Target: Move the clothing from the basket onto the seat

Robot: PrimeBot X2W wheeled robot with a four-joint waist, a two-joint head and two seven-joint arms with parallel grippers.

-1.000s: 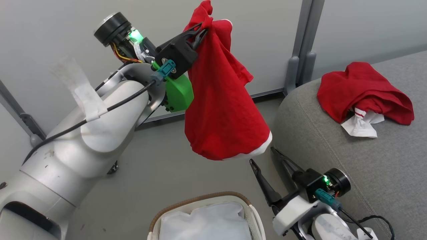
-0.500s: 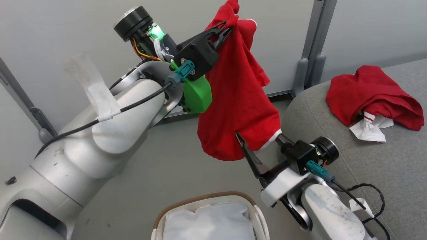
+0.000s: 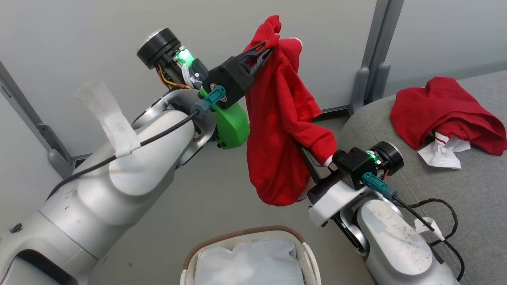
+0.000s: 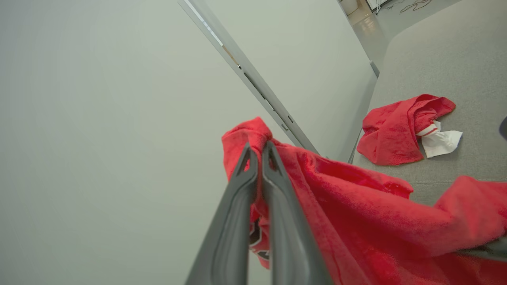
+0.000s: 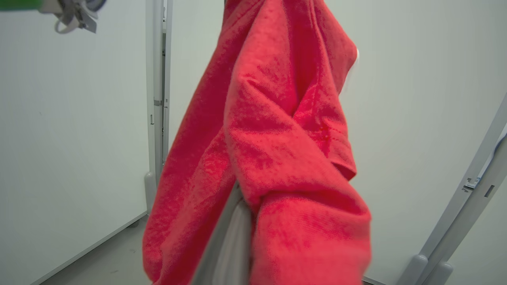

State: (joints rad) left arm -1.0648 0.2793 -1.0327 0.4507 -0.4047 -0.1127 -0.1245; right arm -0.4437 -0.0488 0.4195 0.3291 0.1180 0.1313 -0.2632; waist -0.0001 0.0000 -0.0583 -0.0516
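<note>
Bright, even, diffuse lighting with faint soft shadows; head view sharp, save a blown-out green indicator light (image 3: 184, 57) at 11 o'clock. Right wrist view soft and grainy on the red garment (image 5: 277, 158), smeared toward 5 o'clock. Wide-angle stretching toward the edges of both wrist views.

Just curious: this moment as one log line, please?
left claw: shut on hanging garment | right claw: shut on it, lower | other garment: on seat
</note>
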